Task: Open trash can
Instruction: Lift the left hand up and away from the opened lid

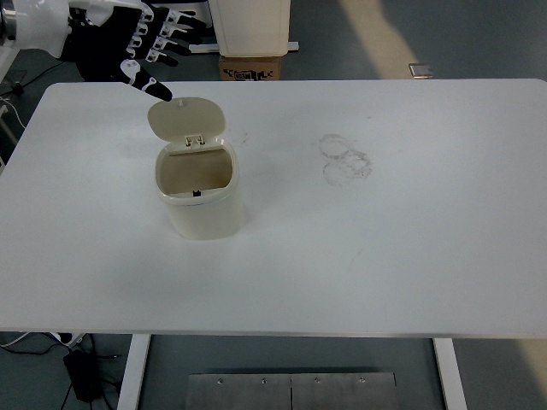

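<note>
Lid's up! The trash can stands left of centre on the white surface, its lid tipped back at twelve o'clock, mouth open. Left hand hovers at eleven o'clock, fingers spread, holding nothing. Job looks done.

A white table stands on grey floor beside a cardboard box.
</note>
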Robot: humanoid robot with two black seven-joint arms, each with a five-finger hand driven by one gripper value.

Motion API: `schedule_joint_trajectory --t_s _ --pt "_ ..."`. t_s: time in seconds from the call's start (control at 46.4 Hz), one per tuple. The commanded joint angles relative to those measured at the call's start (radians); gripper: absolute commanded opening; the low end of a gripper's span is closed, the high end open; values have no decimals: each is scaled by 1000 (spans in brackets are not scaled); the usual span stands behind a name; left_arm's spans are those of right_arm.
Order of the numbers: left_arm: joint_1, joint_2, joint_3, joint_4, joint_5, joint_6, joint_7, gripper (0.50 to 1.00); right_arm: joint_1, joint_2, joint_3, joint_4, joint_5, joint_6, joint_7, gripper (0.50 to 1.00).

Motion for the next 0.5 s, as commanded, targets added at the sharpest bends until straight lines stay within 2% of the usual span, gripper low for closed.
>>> schedule_joint_trajectory --t_s 0.0,0.151,0.28,0.474 --pt "13 -16 -18 93 -25 -1 1 1000 0 0 0 0 0 0 0 991" --pt "36 -55 -25 233 -41 -2 1 1000 0 0 0 0 0 0 0 991" --pt "78 -56 -45 265 -44 -1 0 1000 0 0 0 0 0 0 0 991" --pt "185 -128 -160 340 -30 1 0 1000 0 0 0 0 0 0 0 991"
